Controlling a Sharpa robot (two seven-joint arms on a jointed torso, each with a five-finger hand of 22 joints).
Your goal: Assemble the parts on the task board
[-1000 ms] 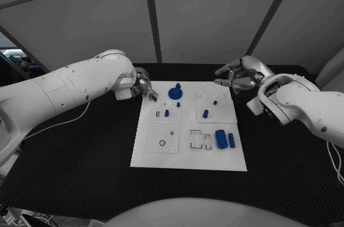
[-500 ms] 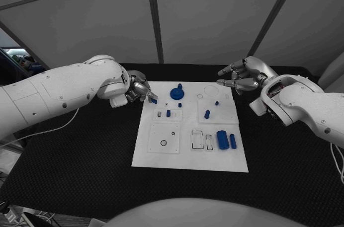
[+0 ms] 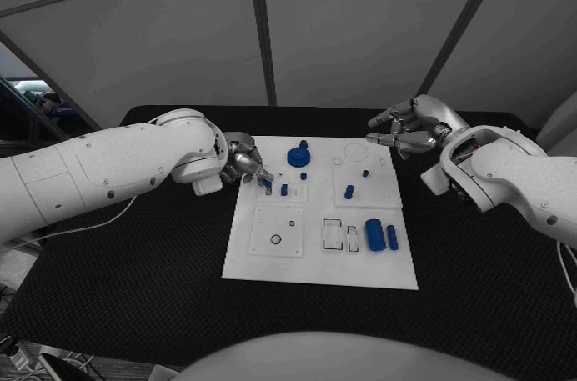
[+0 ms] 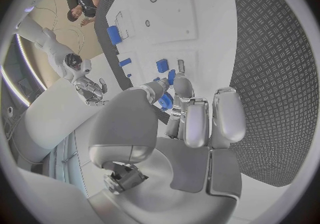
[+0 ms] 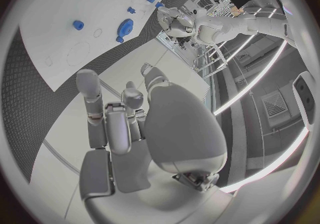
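Left hand (image 3: 247, 166) crowding board's (image 3: 315, 264) far-left corner (nearly closed)

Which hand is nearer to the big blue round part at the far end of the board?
Left. The left hand is beside the round part, at the board's left edge. The right hand hovers farther off, past the board's far right corner.

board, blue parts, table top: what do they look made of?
Task board: looks like rigid white plastic, matte; flat plate with clean cut recesses. Could be painted metal.
Blue parts, e.g. the gear-like piece and the cylinder: probably moulded or printed plastic; uniform colour, dull sheen.
Table: black textured covering, likely rubber or foam mat; fine raised grid pattern.
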